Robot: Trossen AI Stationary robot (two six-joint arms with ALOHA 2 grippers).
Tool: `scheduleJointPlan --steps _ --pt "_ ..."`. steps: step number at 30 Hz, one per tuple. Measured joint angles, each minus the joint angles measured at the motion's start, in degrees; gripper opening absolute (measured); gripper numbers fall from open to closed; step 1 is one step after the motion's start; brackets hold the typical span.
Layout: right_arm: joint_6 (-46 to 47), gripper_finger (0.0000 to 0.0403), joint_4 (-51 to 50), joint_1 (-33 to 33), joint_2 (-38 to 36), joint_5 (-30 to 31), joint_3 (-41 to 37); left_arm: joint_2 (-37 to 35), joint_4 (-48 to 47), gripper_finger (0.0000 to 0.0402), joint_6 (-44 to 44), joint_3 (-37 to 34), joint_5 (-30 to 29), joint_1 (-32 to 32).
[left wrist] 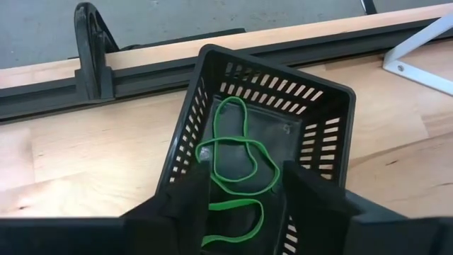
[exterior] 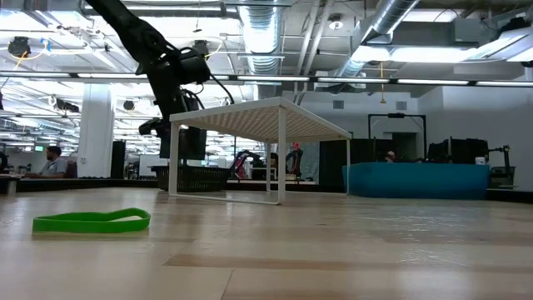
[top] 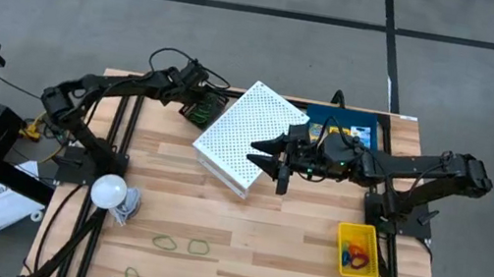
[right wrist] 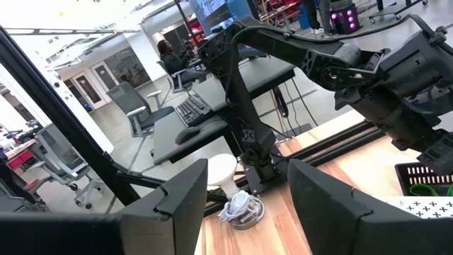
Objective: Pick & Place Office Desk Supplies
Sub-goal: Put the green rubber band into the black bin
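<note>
Two green bands (left wrist: 237, 156) in black tray (left wrist: 327, 152), clearest in left wrist.

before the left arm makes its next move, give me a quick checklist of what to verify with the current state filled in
1. Left gripper over the black mesh tray: ok, it hovers right above the tray's open top.
2. Left jaws empty: ok, open with nothing between them.
3. Green rubber bands inside the tray: ok, they lie on its floor.
4. Bands left on the table: not ok, several loops lie near the front edge.
5. Right gripper clear of the left arm: ok, it waits open above the white perforated shelf.
6. Yellow tray contents sorted: cannot tell.
</note>
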Motion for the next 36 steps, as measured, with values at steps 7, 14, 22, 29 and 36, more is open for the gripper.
scheduleJointPlan --steps 7,14,22,29,36 --pt "0.0 0.0193 0.0 0.0 0.0 0.0 0.0 -2.6 0.0 0.0171 0.1 0.0 2.6 0.0" --pt "0.0 0.0193 0.0 0.0 0.0 0.0 0.0 -12.5 -0.1 0.0157 6.5 0.0 12.4 0.0" --pt "0.0 0.0193 -2.4 0.0 0.0 0.0 0.0 -26.6 -4.0 0.0143 13.7 0.0 27.6 -2.3" --pt "-0.2 0.0193 -3.0 0.0 0.0 0.0 0.0 -34.5 -5.3 0.0131 18.3 0.0 34.8 -13.1" --pt "-1.1 0.0193 -3.0 0.0 0.0 0.0 0.0 -32.5 -9.1 0.0122 18.5 0.0 35.5 -29.9"
